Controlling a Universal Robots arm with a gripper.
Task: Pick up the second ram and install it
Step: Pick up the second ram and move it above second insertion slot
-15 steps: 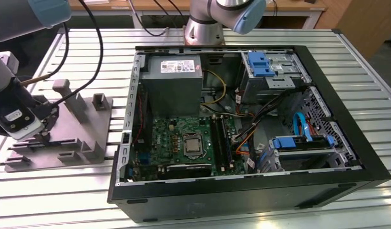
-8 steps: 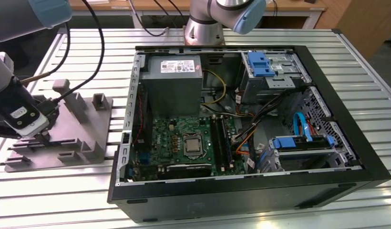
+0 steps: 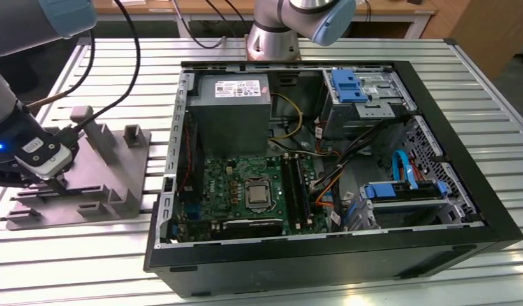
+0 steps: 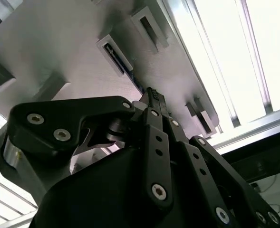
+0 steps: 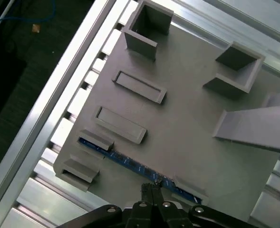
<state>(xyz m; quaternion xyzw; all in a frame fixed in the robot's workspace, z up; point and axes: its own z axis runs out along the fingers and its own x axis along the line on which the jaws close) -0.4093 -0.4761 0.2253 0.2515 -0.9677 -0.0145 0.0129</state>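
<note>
Clamps the second ram (image 5: 125,162) in clenched gripper (image 5: 152,185) jaws, on the grey tray (image 5: 187,109), exterior view's left. Might bind in its slots if lifted askew.

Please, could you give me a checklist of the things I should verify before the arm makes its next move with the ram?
1. The second ram stands on edge in the grey tray: ok.
2. The gripper is at the ram, near the middle of its length: ok.
3. The ram is firmly held: cannot tell.
4. The computer case is open and the motherboard is exposed: ok.
5. A memory slot on the motherboard is free: cannot tell.
</note>
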